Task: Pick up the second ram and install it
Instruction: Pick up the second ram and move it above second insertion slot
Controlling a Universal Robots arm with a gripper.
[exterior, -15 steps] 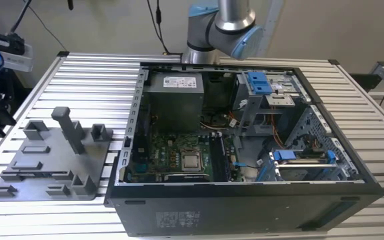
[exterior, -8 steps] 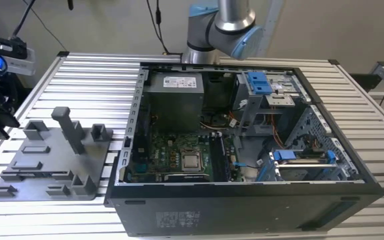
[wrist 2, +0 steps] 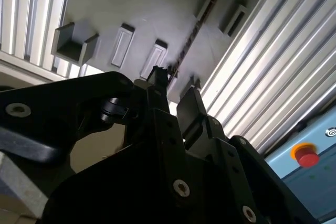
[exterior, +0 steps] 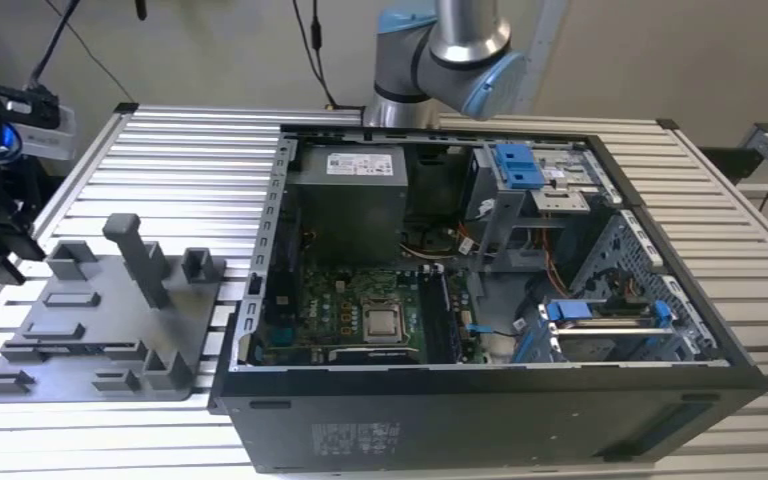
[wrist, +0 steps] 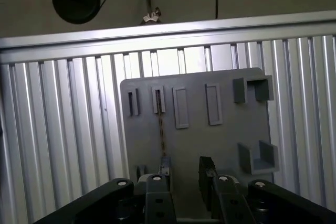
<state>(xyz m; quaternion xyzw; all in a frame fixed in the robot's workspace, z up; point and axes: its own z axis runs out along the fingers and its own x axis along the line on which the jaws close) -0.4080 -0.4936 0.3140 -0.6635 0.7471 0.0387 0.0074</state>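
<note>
Hovering over the flat grey plastic fixture plate (wrist: 220, 145) on the ribbed aluminium table (wrist: 52, 145), the arm's black two-fingered end effector (wrist: 185, 174) has its fingers apart and empty in the first wrist view. The second ram (wrist: 160, 129), a long, thin dark memory stick, stands on edge in a slot of the plate, close to one fingertip. An open black metal computer case (exterior: 491, 430) lies toward the exterior view's right of the plate.
</note>
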